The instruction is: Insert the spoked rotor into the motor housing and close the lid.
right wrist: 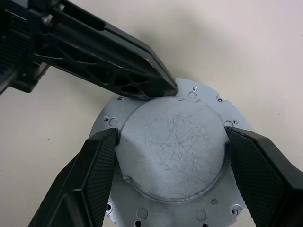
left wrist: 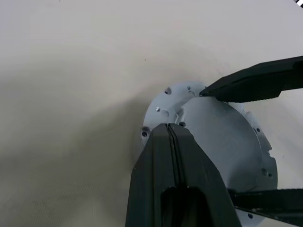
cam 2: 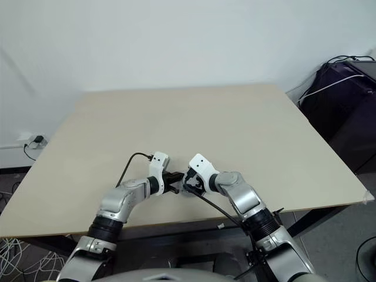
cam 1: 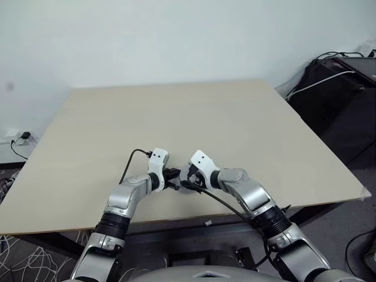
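Two hands meet at about 6 o'clock on the tabletop (cam 1: 205, 117), close to its near edge, over the silvery round part (right wrist: 173, 156). It is held a little above the tabletop: a scratched, raised round face inside a wider flange dotted with small holes. I cannot tell whether this is the motor housing turned blank face up or the lid already seated on it.

Your right hand (right wrist: 171, 137) comes in from about 4 o'clock. Its fingers are spread wide and pinch the raised face across its full width, one pad on each side. Your left hand (left wrist: 173, 128) comes in from about 8 o'clock with its fingers pressed together into a single blade. The tip sits on the flange, right against the step of the raised face.

My reading is that you are seating or squaring this part, so treat the right hand as the clamp and the left as the pusher.

- Hold the right grip level. If one pad rides higher than the other, the part will probably tip.
- Press with the left tip straight down, not sideways. The metal looks slick, so a slanted push may skid the tip off the step or shift the part in the right grip.
- Work gently and check that the part is supported before you let go.
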Tool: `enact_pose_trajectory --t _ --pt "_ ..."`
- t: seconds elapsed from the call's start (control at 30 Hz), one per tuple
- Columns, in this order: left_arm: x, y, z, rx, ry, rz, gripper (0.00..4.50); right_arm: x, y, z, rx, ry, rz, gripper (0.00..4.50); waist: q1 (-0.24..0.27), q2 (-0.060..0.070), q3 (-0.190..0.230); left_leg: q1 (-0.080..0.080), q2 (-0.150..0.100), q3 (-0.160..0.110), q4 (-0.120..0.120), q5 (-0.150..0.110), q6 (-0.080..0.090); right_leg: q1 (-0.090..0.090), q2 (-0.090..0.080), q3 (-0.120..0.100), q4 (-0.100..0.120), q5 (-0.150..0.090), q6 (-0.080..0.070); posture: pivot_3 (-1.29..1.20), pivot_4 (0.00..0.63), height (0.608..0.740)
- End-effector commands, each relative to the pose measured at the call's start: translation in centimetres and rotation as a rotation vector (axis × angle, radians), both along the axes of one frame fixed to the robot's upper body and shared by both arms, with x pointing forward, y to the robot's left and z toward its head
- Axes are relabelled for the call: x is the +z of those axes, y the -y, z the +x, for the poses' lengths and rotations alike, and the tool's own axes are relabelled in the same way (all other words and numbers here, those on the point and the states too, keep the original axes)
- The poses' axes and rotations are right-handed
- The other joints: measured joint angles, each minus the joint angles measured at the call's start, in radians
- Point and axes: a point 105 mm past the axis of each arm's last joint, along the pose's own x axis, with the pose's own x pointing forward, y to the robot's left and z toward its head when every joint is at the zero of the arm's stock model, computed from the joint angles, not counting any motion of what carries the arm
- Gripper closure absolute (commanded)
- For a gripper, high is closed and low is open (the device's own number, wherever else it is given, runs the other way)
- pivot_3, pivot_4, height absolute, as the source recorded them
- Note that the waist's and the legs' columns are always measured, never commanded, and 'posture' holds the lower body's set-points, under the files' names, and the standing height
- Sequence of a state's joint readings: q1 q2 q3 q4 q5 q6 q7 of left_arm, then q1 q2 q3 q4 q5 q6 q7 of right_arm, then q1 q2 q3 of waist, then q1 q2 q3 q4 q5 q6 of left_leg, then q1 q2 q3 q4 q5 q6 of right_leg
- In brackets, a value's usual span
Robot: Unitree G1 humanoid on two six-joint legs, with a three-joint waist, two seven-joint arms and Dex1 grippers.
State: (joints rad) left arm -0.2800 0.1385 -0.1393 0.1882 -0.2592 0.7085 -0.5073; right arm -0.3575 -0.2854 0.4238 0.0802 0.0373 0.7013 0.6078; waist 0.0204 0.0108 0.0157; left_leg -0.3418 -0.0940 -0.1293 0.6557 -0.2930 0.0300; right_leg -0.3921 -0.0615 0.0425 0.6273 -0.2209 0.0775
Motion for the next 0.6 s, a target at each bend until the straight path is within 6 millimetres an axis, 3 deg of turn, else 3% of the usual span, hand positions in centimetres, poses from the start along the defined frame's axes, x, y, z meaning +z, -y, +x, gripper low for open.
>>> enact_pose_trajectory --t 0.03,0.07,0.1,0.17,0.4,0.6 --pt "-0.7 1.1 -1.3 -0.053 -0.056 -0.019 4.5 -2.3 1.6 -0.9 -0.043 -0.075 -0.085 1.21 0.001 0.0 0.0 0.0 0.0 0.0 0.0 0.0 0.0 0.0 0.0 0.0 0.0 0.0 0.0 0.0 0.0 0.74" --pt "-0.7 1.2 -1.4 -0.053 -0.057 -0.018 4.5 -2.3 1.6 -0.9 -0.041 -0.075 -0.081 1.21 0.001 0.0 0.0 0.0 0.0 0.0 0.0 0.0 0.0 0.0 0.0 0.0 0.0 0.0 0.0 0.0 0.0 0.74" --pt "-0.7 1.2 -1.4 -0.051 -0.055 -0.019 4.5 -2.2 1.6 -0.9 -0.04 -0.074 -0.078 0.49 0.002 0.0 0.0 0.0 0.0 0.0 0.0 0.0 0.0 0.0 0.0 0.0 0.0 0.0 0.0 0.0 0.0 0.74" --pt "-0.8 1.3 -1.5 -0.053 -0.051 -0.018 4.5 -2.1 1.5 -0.8 -0.041 -0.071 -0.071 0.03 0.002 0.0 0.0 0.0 0.0 0.0 0.0 0.0 0.0 0.0 0.0 0.0 0.0 0.0 0.0 0.0 0.0 0.74" --pt "-0.8 1.1 -1.5 -0.049 -0.051 -0.019 4.5 -0.4 1.5 -0.5 -0.054 -0.019 -0.026 0.03 0.01 -0.001 0.0 0.0 0.0 0.0 -0.001 0.0 0.0 0.0 0.0 0.0 0.0 0.0 0.0 0.0 0.0 0.74" --pt "-0.8 1.2 -1.5 -0.051 -0.049 -0.022 4.5 2.0 1.5 -2.5 0.063 0.002 0.016 0.03 0.016 -0.002 0.001 -0.001 -0.001 0.0 -0.001 -0.001 0.001 -0.001 -0.001 0.0 -0.001 -0.001 0.001 0.0 0.0 0.74"
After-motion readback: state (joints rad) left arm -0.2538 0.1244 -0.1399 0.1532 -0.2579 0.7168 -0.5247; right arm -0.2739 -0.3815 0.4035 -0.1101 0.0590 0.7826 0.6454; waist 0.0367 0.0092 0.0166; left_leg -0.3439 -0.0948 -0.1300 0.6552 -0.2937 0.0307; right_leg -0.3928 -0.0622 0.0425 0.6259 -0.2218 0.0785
